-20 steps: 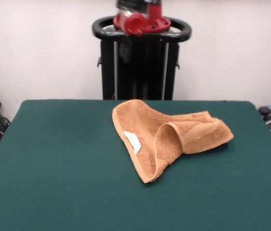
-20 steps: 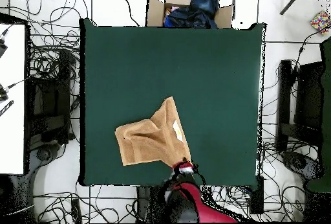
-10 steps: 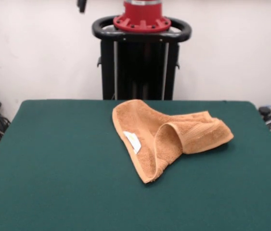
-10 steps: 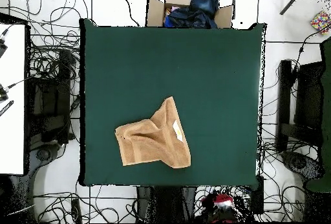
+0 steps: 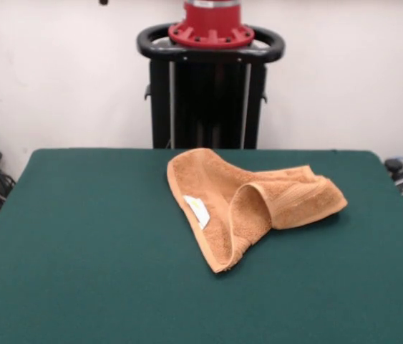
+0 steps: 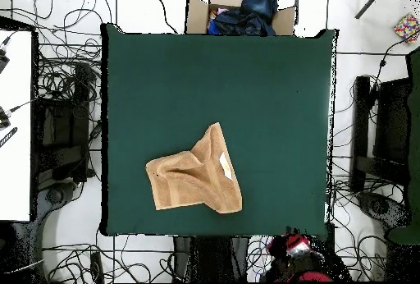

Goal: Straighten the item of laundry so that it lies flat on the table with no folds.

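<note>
overhead view: towel [image 6: 195, 180] lies rumpled on table [image 6: 271, 92]; end effector [image 6: 294, 248] seemingly off-table, grip state unclear.

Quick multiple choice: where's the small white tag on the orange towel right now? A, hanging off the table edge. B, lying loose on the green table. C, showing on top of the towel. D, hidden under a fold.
C: the white tag lies in plain sight on the folded orange towel, near its left edge in the front view.

The orange-tan towel [image 5: 251, 204] with a white tag [image 5: 198, 211] lies on the dark green table [image 5: 79, 251].
</note>
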Robot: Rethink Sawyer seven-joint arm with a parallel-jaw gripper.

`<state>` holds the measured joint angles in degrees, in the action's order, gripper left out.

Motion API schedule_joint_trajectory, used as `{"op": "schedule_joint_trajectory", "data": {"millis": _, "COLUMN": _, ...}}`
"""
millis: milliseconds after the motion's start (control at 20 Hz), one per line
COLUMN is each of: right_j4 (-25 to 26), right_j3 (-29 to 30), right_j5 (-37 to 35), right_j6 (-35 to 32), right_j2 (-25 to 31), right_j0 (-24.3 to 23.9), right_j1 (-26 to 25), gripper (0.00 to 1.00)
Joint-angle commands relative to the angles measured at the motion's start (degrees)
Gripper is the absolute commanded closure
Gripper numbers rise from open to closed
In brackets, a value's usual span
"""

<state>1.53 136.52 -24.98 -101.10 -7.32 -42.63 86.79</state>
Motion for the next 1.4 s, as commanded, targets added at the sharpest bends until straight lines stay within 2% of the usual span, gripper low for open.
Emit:
{"op": "schedule_joint_trajectory", "data": {"millis": 50, "right_j4": -2.32, "right_j3": 25.34, "right_j5": 15.31, "right_j6": -3.07, "right_j2": -1.79, "right_j0": -0.78, "right_j1": -0.86, "gripper": 0.0}}
{"op": "schedule_joint_trajectory", "data": {"millis": 100, "right_j4": 1.87, "right_j3": 23.73, "right_j5": 17.12, "right_j6": -8.49, "right_j2": -2.33, "right_j0": 0.33, "right_j1": -3.09, "gripper": 0.0}}
{"op": "schedule_joint_trajectory", "data": {"millis": 150, "right_j4": 5.79, "right_j3": 20.86, "right_j5": 17.75, "right_j6": -12.13, "right_j2": -5.47, "right_j0": 3.48, "right_j1": -5.51, "gripper": 0.0}}
{"op": "schedule_joint_trajectory", "data": {"millis": 200, "right_j4": 7.47, "right_j3": 18.1, "right_j5": 18.84, "right_j6": -15.21, "right_j2": -9.49, "right_j0": 7.96, "right_j1": -9.08, "gripper": 0.0}}
{"op": "schedule_joint_trajectory", "data": {"millis": 250, "right_j4": 7.16, "right_j3": 17.15, "right_j5": 22.41, "right_j6": -15.57, "right_j2": -12.15, "right_j0": 10.55, "right_j1": -11.8, "gripper": 0.0}}
{"op": "schedule_joint_trajectory", "data": {"millis": 350, "right_j4": 4.92, "right_j3": 20.41, "right_j5": 29.58, "right_j6": -16.14, "right_j2": -8.05, "right_j0": 5.95, "right_j1": -14.83, "gripper": 0.0}}
{"op": "schedule_joint_trajectory", "data": {"millis": 500, "right_j4": 5.62, "right_j3": 21.26, "right_j5": 34.26, "right_j6": -18.24, "right_j2": -2.43, "right_j0": 1.38, "right_j1": -20.0, "gripper": 0.0}}
{"op": "schedule_joint_trajectory", "data": {"millis": 600, "right_j4": 6.18, "right_j3": 20.93, "right_j5": 35.93, "right_j6": -19.81, "right_j2": -0.71, "right_j0": 0.92, "right_j1": -21.72, "gripper": 0.0}}
{"op": "schedule_joint_trajectory", "data": {"millis": 800, "right_j4": 4.16, "right_j3": 23.41, "right_j5": 38.96, "right_j6": -27.76, "right_j2": 3.95, "right_j0": -0.42, "right_j1": -26.01, "gripper": 0.0}}
{"op": "schedule_joint_trajectory", "data": {"millis": 950, "right_j4": 4.75, "right_j3": 22.51, "right_j5": 41.72, "right_j6": -28.42, "right_j2": 2.65, "right_j0": 1.56, "right_j1": -28.19, "gripper": 0.0}}
{"op": "schedule_joint_trajectory", "data": {"millis": 1100, "right_j4": 6.3, "right_j3": 20.31, "right_j5": 48.98, "right_j6": -29.51, "right_j2": -0.79, "right_j0": 3.86, "right_j1": -35.6, "gripper": 0.0}}
{"op": "schedule_joint_trajectory", "data": {"millis": 1400, "right_j4": 7.57, "right_j3": 20.08, "right_j5": 59.07, "right_j6": -38.4, "right_j2": 0.05, "right_j0": 4.42, "right_j1": -46.83, "gripper": 0.0}}
